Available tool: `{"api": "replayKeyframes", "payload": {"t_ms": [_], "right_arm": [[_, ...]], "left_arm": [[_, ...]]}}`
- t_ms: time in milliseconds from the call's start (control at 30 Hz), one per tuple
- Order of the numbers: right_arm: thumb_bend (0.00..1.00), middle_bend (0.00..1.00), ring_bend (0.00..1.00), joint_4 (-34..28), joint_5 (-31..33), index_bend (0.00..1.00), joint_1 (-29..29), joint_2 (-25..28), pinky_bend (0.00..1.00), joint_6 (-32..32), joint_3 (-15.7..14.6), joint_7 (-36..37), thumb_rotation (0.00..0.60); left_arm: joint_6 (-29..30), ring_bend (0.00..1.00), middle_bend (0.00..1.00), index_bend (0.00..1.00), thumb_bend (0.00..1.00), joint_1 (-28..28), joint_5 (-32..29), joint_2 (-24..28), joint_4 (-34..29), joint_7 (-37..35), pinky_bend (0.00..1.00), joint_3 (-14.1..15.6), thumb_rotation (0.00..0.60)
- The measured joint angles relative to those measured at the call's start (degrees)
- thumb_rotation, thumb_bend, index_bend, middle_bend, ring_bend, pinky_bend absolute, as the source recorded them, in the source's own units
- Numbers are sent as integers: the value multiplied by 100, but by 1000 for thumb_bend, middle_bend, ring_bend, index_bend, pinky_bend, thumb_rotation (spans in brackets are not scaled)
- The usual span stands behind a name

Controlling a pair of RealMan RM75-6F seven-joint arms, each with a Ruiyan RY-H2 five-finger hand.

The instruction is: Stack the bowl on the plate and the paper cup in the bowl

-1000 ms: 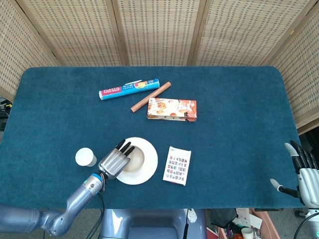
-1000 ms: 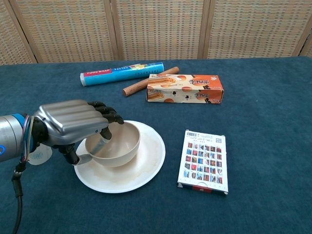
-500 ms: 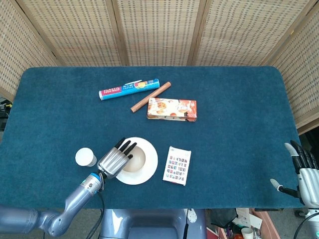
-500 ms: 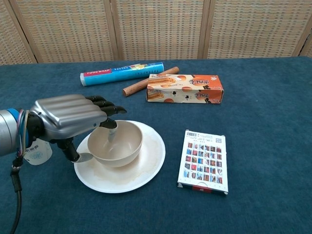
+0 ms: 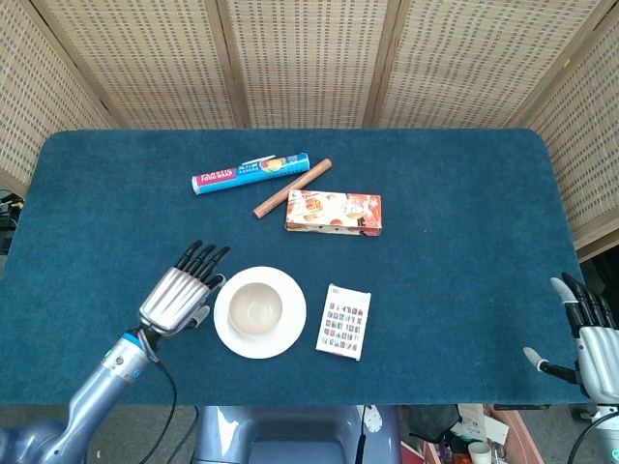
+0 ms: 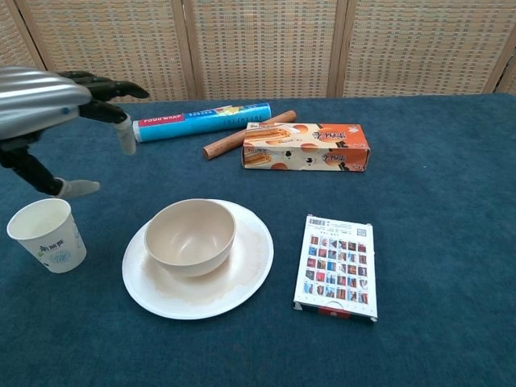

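Beige, round, shallow ceramic-looking bowl (image 6: 190,235): seated upright, mouth up, in the middle of the wide cream plate (image 6: 242,278) on the dark teal cloth-covered worktop (image 5: 464,222). First stacking step judged done.

White paper cup (image 6: 47,235) with pale blue print: upright, mouth up, long axis vertical, standing on the worktop left of the plate and apart from its rim. In the head view it is hidden under the hand.

Left hand (image 5: 176,296), silver with dark fingers (image 6: 103,87): raised above the cup, fingers spread, thumb hanging down, holding nothing.

Right hand (image 5: 592,333): off the near right corner of the worktop, fingers apart, holding nothing.

Other items: blue food-wrap roll (image 5: 250,174), brown wooden stick (image 5: 292,188) and orange printed carton (image 5: 333,213) towards the far side; a card pack with small coloured pictures (image 5: 344,321) just right of the plate.

Risks, judged:
- Cup is light and thin-walled; a hard squeeze may crush it, and a glancing touch on the way down may tip it over.
- Carried low, the cup may strike the bowl's rim and shift bowl or plate.
- Let go tilted, it may lie on its side in the bowl.
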Motion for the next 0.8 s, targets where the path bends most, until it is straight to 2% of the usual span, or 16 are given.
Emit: {"api": "replayKeyframes", "payload": {"t_ms": [233, 467, 633, 800], "right_arm": [[145, 0, 0, -53, -24, 0, 9, -23, 0, -19, -17, -177, 600], [146, 0, 0, -94, -50, 0, 22, -53, 0, -34, -31, -307, 600], [146, 0, 0, -116, -62, 0, 15, -50, 0, -21, -38, -331, 600], [146, 0, 0, -116, -51, 0, 14, -46, 0, -20, -34, -317, 600]], "left_arm": [[544, 0, 0, 350, 305, 686, 824, 433, 80, -604, 0, 392, 600], [961, 0, 0, 379, 304, 1272, 1514, 524, 614, -1143, 0, 685, 600], [939, 0, 0, 390, 304, 1467, 1562, 449, 940, -1362, 0, 718, 600], [688, 0, 1, 406, 305, 1534, 1405, 281, 1287, -1454, 0, 594, 600]]}}
